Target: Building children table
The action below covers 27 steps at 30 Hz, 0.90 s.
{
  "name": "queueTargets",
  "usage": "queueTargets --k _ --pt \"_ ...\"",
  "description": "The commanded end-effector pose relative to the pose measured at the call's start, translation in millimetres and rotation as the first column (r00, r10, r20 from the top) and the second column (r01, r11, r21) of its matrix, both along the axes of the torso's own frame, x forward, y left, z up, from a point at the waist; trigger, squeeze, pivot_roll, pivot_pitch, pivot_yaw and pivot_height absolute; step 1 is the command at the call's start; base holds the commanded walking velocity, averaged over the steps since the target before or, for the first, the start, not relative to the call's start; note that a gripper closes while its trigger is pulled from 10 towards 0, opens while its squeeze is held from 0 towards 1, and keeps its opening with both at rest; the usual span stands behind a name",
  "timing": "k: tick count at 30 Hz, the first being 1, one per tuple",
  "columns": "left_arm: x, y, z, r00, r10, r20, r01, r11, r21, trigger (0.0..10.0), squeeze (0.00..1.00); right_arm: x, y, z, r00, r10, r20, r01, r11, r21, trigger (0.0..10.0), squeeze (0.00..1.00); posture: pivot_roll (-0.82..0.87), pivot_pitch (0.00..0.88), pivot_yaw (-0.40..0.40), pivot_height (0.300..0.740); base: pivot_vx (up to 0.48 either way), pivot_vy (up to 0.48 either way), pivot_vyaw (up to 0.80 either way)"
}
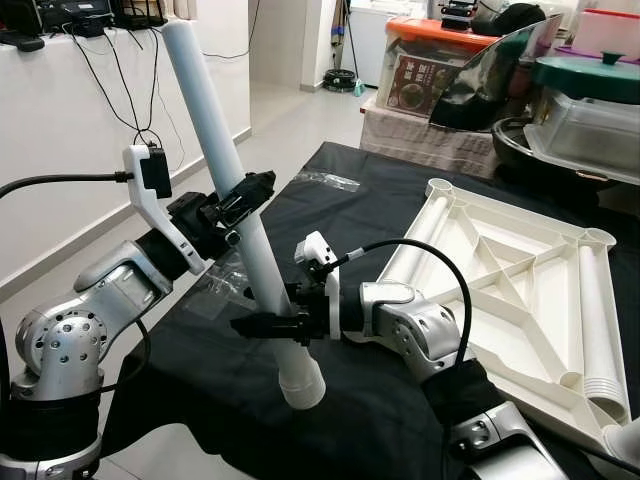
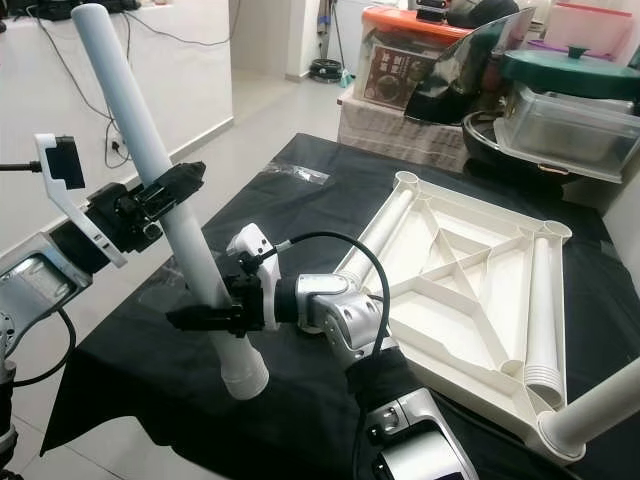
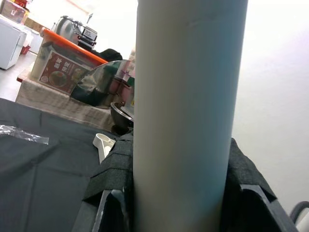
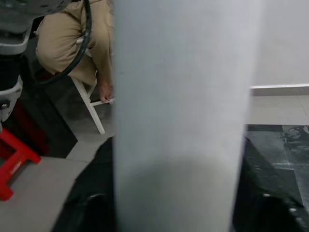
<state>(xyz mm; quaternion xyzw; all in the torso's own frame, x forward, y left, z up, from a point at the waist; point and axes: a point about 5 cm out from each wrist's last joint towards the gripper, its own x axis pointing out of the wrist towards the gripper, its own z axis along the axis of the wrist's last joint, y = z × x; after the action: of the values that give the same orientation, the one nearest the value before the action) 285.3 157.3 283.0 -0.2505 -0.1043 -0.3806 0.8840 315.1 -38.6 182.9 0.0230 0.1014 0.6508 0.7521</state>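
Note:
A long white table leg (image 1: pixel 225 170) stands tilted above the black-covered table, threaded end down near the front edge. My left gripper (image 1: pixel 243 197) is shut on it at mid-length; the leg (image 3: pixel 186 111) runs between its pads. My right gripper (image 1: pixel 275 325) is shut on the leg lower down, just above the threaded end (image 1: pixel 302 385); up close the leg (image 4: pixel 181 116) sits between its fingers. The white tabletop (image 1: pixel 520 290) lies upside down at the right, with two legs (image 1: pixel 598 330) lying in it and another leg (image 2: pixel 600 400) fitted at its near corner.
The black cloth (image 1: pixel 330 230) covers the table, with a clear plastic wrapper (image 1: pixel 325 180) at its far left. Boxes, a pot and containers (image 1: pixel 570 110) crowd the back right. A person's legs on a white stool (image 4: pixel 91 63) are behind. Bare floor lies to the left.

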Motion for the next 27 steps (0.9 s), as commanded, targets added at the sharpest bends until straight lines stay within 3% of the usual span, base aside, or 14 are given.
queueTargets --k 1,12,13,17,20,24,26,27 --pt "-1.7 -9.4 2 0.997 -0.072 0.018 0.072 0.997 0.013 10.0 0.0 -0.6 -0.2 2 0.999 -0.012 0.029 0.013 0.999 -0.031 0.0 0.0 0.06 0.0 -0.079 0.74 0.0 0.0 0.0" --pt "1.0 -9.9 1 0.998 -0.056 0.039 0.054 0.997 0.047 10.0 0.0 -3.2 0.0 0 0.999 -0.012 0.04 0.014 0.999 -0.051 0.0 0.0 0.06 0.0 -0.076 0.74 0.0 0.0 0.0" --pt "1.1 -10.8 3 0.997 -0.046 0.064 0.042 0.997 0.065 10.0 1.0 -2.9 -0.1 0 0.999 -0.019 0.04 0.021 0.998 -0.059 0.0 0.0 0.06 0.0 -0.076 0.74 0.0 0.0 0.0" --pt "-6.1 -16.3 6 0.986 -0.09 0.142 0.073 0.99 0.118 10.0 1.0 0.8 -1.7 1 0.998 -0.045 0.047 0.048 0.997 -0.067 0.0 0.0 0.06 0.0 -0.077 0.74 0.0 0.0 0.0" --pt "-17.4 -14.2 14 0.973 -0.128 0.194 0.109 0.989 0.103 10.0 1.0 10.8 -8.8 6 0.993 -0.103 0.064 0.106 0.993 -0.056 0.0 0.0 0.06 0.0 -0.082 0.74 0.0 0.0 0.0" --pt "-21.1 -12.2 17 0.968 -0.133 0.212 0.116 0.989 0.092 10.0 1.0 14.5 -11.8 8 0.989 -0.126 0.072 0.129 0.99 -0.051 0.0 0.0 0.06 0.0 -0.082 0.74 0.0 0.0 0.0" --pt "-31.2 -2.1 19 0.963 -0.146 0.228 0.133 0.989 0.07 10.0 1.0 31.5 -24.6 16 0.96 -0.265 0.09 0.267 0.964 -0.008 0.0 0.0 0.07 0.0 -0.083 0.74 0.0 0.0 0.0" --pt "-31.2 -2.1 19 0.963 -0.146 0.228 0.133 0.989 0.07 10.0 1.0 31.5 -24.6 16 0.96 -0.265 0.09 0.267 0.964 -0.008 0.0 0.0 0.07 0.0 -0.083 0.74 0.0 0.0 0.0"
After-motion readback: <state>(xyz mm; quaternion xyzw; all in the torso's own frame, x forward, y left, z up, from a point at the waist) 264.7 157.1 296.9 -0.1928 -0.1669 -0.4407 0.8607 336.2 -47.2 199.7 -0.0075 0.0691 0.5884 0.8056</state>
